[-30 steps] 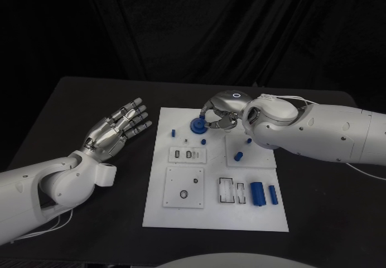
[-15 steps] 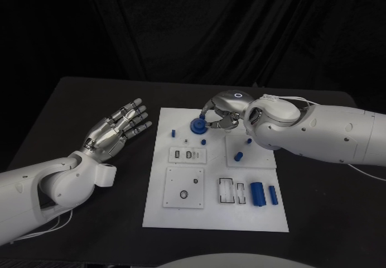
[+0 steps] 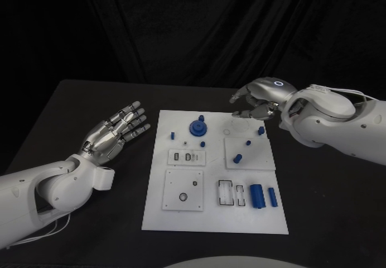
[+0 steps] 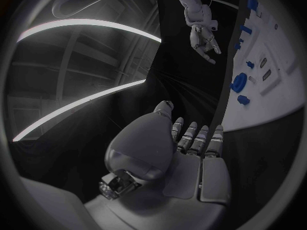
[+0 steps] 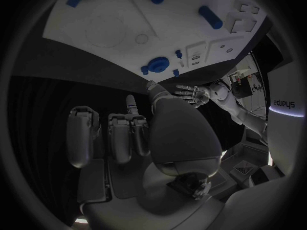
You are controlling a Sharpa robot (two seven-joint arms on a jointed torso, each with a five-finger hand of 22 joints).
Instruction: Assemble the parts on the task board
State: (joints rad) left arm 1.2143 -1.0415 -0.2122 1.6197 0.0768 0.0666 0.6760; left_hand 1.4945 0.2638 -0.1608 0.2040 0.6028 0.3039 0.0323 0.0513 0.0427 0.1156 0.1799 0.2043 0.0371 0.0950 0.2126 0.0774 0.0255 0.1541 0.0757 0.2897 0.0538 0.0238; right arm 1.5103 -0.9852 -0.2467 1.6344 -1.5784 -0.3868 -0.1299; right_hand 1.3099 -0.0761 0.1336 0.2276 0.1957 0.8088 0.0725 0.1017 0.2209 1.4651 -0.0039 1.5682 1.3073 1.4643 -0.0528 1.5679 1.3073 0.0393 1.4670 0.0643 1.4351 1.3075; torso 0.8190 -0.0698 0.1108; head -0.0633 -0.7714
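Observation:
The white task board [image 3: 216, 215] lies mid-table. A blue round part [image 3: 198, 128] stands near its far edge, with small blue pegs [image 3: 238, 158] around it and two blue cylinders [image 3: 257, 194] near the front right. My right hand [image 3: 256, 103] hovers over the board's far right corner, fingers loosely bent, holding nothing and well apart from the round part. My left hand [image 3: 116, 128] floats left of the board, fingers spread and empty. The right wrist view has the right hand [image 5: 147, 133] with the board [image 5: 128, 30] and round part [image 5: 158, 65] beyond its fingers.
Black table [image 3: 80, 106] surrounds the board, with free room to its left and right. In the left wrist view the left hand [image 4: 185, 143] points past the board's edge [image 4: 275, 87] toward the right hand [image 4: 203, 38].
My right hand has let go of the blue round part and drawn back up and to the right. The round part stays standing on the board. The left hand has barely moved.

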